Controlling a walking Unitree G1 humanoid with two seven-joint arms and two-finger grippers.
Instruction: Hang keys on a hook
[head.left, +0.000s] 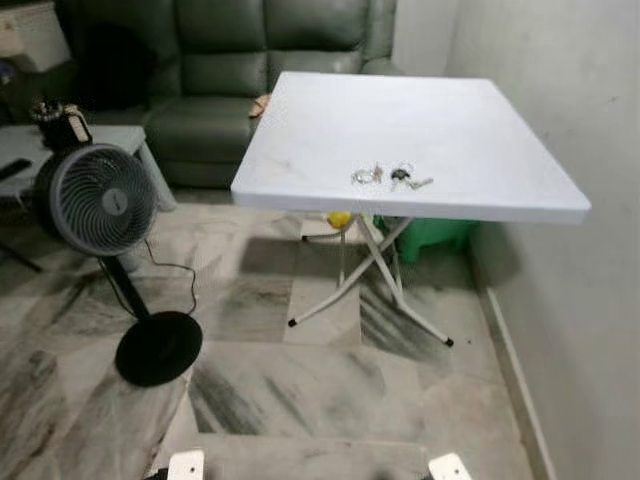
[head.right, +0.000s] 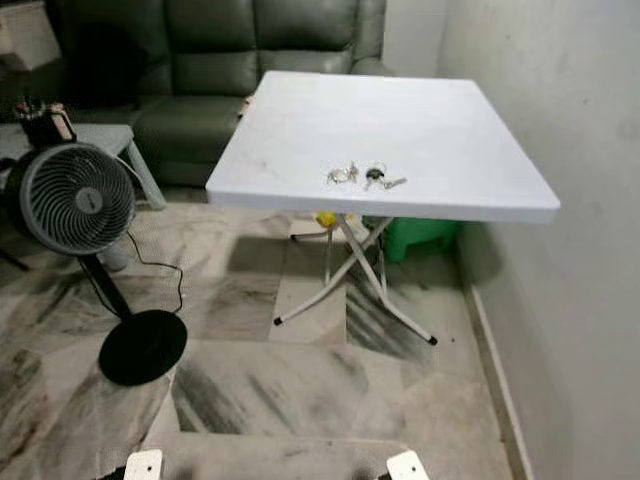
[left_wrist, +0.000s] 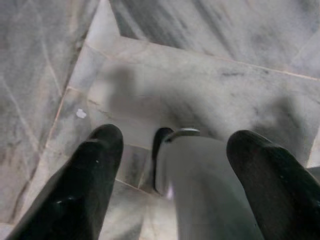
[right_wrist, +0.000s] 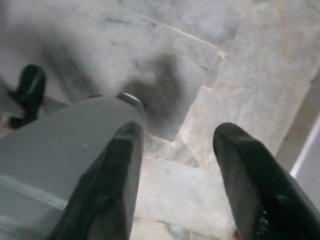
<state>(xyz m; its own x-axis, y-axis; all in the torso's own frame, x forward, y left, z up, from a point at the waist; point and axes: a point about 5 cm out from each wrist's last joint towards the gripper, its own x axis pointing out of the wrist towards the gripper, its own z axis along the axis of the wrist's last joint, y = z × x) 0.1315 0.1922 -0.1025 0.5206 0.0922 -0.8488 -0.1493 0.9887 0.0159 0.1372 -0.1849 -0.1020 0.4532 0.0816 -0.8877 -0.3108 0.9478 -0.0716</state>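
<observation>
A bunch of keys (head.left: 391, 177) with silver rings lies near the front edge of a white folding table (head.left: 470, 130), ahead of me by the right wall; the same keys (head.right: 364, 176) appear in the right eye view. Both arms hang down over the marble floor. My left gripper (left_wrist: 175, 165) is open, its black fingers (left_wrist: 82, 185) spread with my grey leg between them. My right gripper (right_wrist: 177, 175) is open too, with nothing but floor between its fingertips (right_wrist: 112, 175). No hook can be made out.
A black standing fan (head.left: 100, 205) with a round base (head.left: 157, 347) stands on the floor to the left. A dark green sofa (head.left: 230, 60) sits behind the table. A green stool (head.left: 435, 236) is under the table by the white wall (head.left: 590, 330).
</observation>
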